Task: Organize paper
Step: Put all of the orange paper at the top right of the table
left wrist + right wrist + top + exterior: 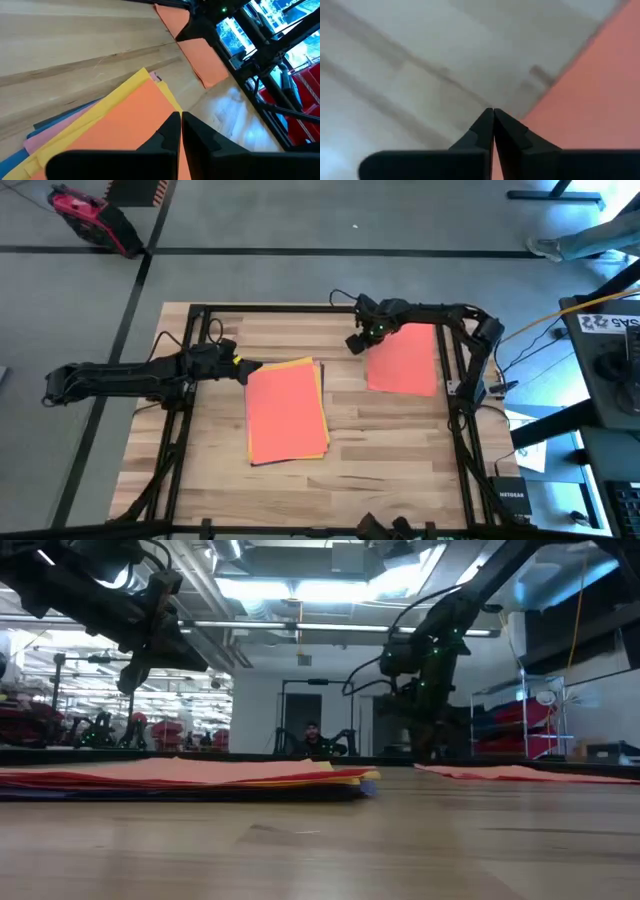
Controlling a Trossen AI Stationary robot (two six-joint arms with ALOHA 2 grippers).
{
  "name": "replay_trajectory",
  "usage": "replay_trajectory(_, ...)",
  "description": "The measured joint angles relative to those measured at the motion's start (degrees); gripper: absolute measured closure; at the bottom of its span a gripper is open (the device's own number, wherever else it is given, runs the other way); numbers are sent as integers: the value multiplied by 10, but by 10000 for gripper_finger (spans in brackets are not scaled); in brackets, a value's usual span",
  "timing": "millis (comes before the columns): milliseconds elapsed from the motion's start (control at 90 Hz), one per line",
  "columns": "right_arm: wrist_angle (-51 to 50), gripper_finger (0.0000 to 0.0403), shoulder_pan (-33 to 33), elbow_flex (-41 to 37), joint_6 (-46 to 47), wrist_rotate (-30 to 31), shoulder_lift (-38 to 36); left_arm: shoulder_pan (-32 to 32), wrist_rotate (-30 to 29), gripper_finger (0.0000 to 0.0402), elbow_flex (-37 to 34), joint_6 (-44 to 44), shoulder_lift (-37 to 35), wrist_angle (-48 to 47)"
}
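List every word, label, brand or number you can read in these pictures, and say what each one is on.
"NETGEAR": on the small black box at the wooden table's right front corner; small, so the reading is tentative.
Dark print on the white printed sheet on the desk right of the table: too blurred to read.
The stacked coloured paper sheets and the single orange-red paper sheet: no text.

Overhead and level table-height views share the table [380,450]; wrist cameras look close.

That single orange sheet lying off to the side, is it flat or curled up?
Nearly flat. The single orange sheet lies spread on the table; in the low view it sits thin, with only a slight rise along it.
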Motion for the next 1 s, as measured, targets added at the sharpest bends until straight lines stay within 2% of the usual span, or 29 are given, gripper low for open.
replay_trajectory(311,14,401,35,1,-26,-34,-1,0,0,402,0,0,0,0)
replay_trajectory(556,99,401,59,2,-14,-139,-1,0,0,402,0,0,0,0)
replay_trajectory(656,130,399,70,2,-13,-156,-2,0,0,402,0,1,0,-1)
replay_trajectory(756,150,379,81,2,-13,-163,-2,0,0,402,0,2,0,-1)
replay_trajectory(1000,221,301,114,2,-14,-191,-2,0,0,402,0,17,0,-1)
